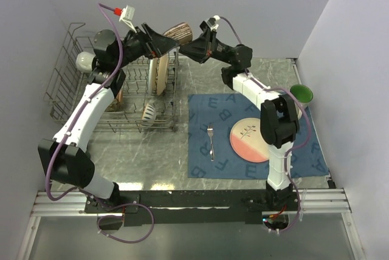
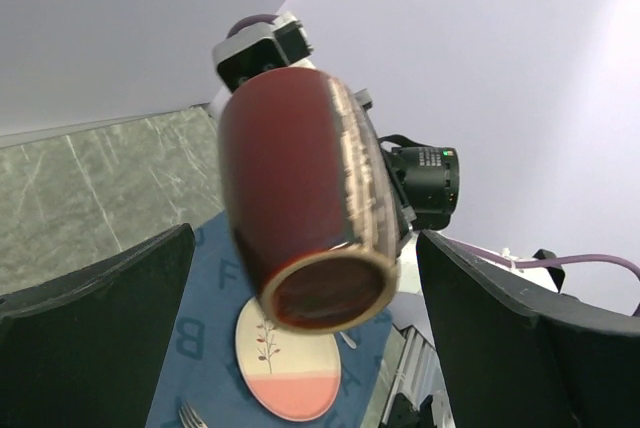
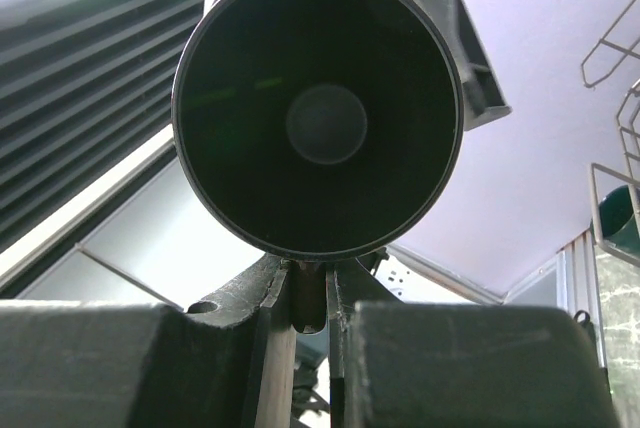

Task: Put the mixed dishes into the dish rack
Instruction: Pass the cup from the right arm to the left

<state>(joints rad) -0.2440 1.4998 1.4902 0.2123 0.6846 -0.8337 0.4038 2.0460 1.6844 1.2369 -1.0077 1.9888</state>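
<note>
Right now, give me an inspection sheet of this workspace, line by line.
Surface: grey table, blue placemat on it.
Job's things: dish rack holds plates upright; fork, pink-and-cream plate on the placemat, green bowl at its far corner.
Clutter: nothing seen.
Claws: right claw shut on dark mug, held in the air; left claw open, facing it.
Cables: purple cables loop along both arms.
Surroundings: plain walls.

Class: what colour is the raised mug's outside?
Dark reddish-brown mug, with a tan rim; clearest in the left wrist view.
</note>
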